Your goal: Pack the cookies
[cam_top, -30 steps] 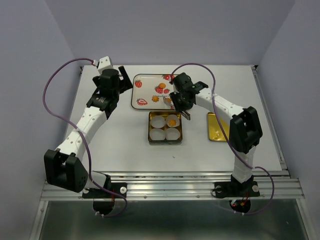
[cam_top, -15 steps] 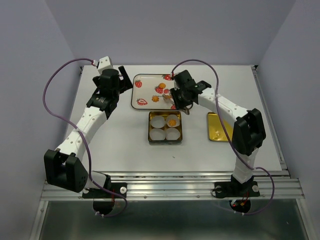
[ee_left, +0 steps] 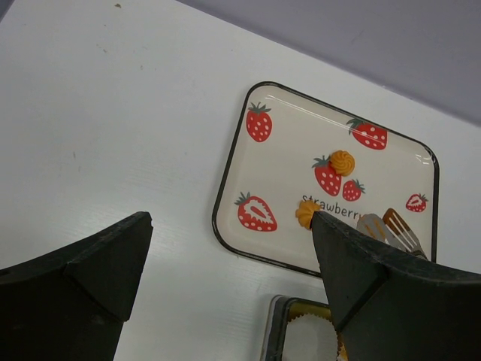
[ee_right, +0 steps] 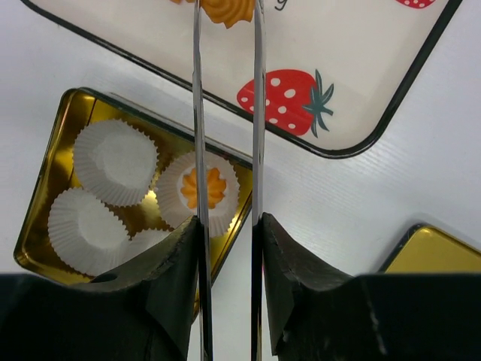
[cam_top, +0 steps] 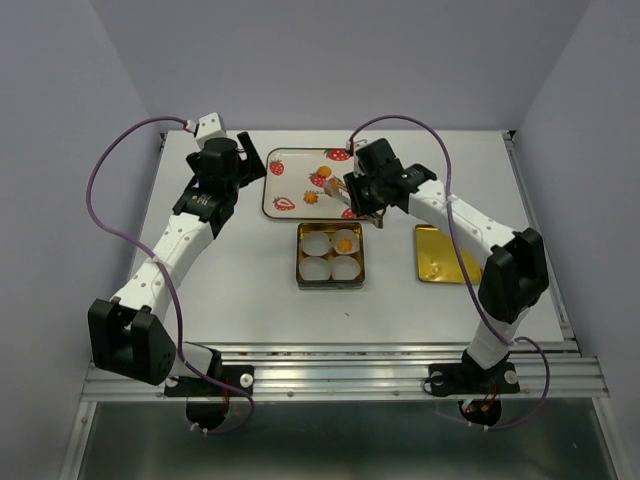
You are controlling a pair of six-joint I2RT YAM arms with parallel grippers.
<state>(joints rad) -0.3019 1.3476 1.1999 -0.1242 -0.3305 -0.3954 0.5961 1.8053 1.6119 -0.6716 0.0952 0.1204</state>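
My right gripper is shut on metal tongs. Their two blades reach over the strawberry tray and straddle a cookie at the top edge of the right wrist view; the tips are out of frame. Two more cookies lie on the tray. One cookie sits in a white paper cup in the gold tin. My left gripper is open and empty, above the table left of the tray.
The tin's other three paper cups hold nothing. The gold lid lies flat right of the tin, under my right forearm. The tongs' ends show in the left wrist view.
My right gripper has risen a little with the tongs. The left arm has not moved.
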